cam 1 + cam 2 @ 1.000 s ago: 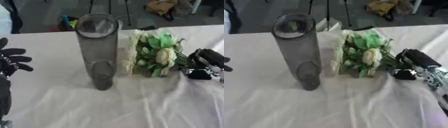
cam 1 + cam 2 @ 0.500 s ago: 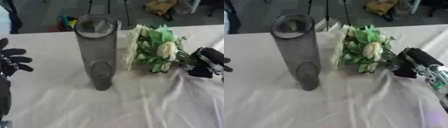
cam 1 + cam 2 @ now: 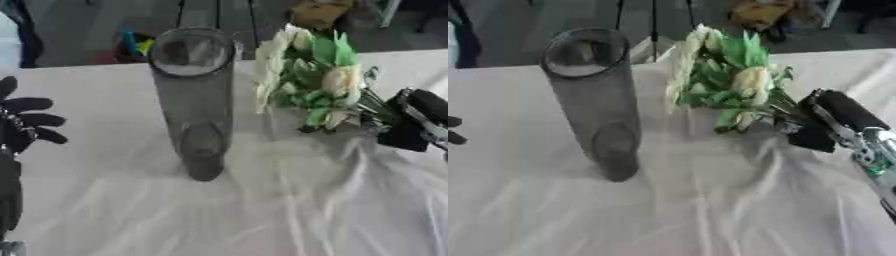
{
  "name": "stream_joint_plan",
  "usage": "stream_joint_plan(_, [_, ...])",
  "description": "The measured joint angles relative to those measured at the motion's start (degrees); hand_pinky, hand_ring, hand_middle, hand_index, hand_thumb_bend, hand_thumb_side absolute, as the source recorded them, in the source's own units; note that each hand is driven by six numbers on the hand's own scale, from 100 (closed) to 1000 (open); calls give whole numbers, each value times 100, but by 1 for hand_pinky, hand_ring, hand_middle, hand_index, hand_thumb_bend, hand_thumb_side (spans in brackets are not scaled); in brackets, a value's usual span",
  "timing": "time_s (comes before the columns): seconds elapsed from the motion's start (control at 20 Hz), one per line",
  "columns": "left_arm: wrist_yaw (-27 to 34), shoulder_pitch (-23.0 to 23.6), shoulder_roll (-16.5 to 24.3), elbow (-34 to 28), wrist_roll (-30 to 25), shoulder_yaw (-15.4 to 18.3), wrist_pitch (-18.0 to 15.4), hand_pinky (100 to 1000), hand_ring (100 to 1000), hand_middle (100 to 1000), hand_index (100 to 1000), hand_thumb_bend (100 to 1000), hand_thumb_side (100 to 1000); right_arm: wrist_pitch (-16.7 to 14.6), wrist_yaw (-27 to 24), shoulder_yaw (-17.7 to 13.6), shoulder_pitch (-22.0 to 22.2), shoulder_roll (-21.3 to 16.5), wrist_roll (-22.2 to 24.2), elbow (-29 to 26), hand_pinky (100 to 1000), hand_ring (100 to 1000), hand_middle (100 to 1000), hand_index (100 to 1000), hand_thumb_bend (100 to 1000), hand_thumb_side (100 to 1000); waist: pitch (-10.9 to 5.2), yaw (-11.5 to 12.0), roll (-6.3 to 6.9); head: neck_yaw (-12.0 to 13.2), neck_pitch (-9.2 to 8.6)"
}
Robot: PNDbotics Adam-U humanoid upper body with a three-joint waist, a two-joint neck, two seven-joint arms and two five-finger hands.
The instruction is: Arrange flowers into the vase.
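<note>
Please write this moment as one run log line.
right hand: shut on bouquet, raised beside vase | vase: upright, no flowers inside | left hand: open, idle

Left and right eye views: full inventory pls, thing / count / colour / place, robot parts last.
vase: 1, dark smoky see-through cylinder, upright at centre-left of the table, nothing in it.
flower bunch: 1, white and cream blooms with green leaves, right of the vase, heads raised off the cloth, stem end at the right hand.
tablecloth: 1, white, wrinkled, covers the table.
background clutter beyond the far table edge: a yellowish bag, a multicoloured thing, dark stand legs; too blurred to say more.
left hand: black, at the left edge, fingers spread, holding nothing.
right hand: black with silver parts, at the right edge, closed on the bunch's stems.
</note>
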Motion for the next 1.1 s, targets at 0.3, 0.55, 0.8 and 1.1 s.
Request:
stream_joint_plan(0.3, [-12, 3, -1, 0, -1, 0, 1, 499, 610, 657, 931, 100, 1000, -66, -468, -50, -100, 0, -606, -139, 100, 100, 100, 278, 100, 739, 0, 1, 0, 2, 0])
stream_joint_plan(0.55, [-18, 7, -25, 0, -2, 0, 2, 499, 610, 658, 931, 100, 1000, 20, -1008, -144, -204, 0, -922, -303, 100, 100, 100, 276, 100, 730, 0, 2, 0, 11, 0])
stream_joint_plan(0.8, [-18, 21, -39, 0, -3, 0, 3, 499, 610, 658, 931, 100, 1000, 138, -1364, -221, -365, 0, -1076, -562, 100, 100, 100, 275, 100, 756, 0, 2, 0, 26, 0])
stream_joint_plan(1.1, [-18, 42, -39, 0, -13, 0, 13, 499, 610, 658, 931, 100, 1000, 353, -1782, -249, -600, 0, -1101, -874, 100, 100, 100, 273, 100, 713, 0, 14, 0, 47, 1])
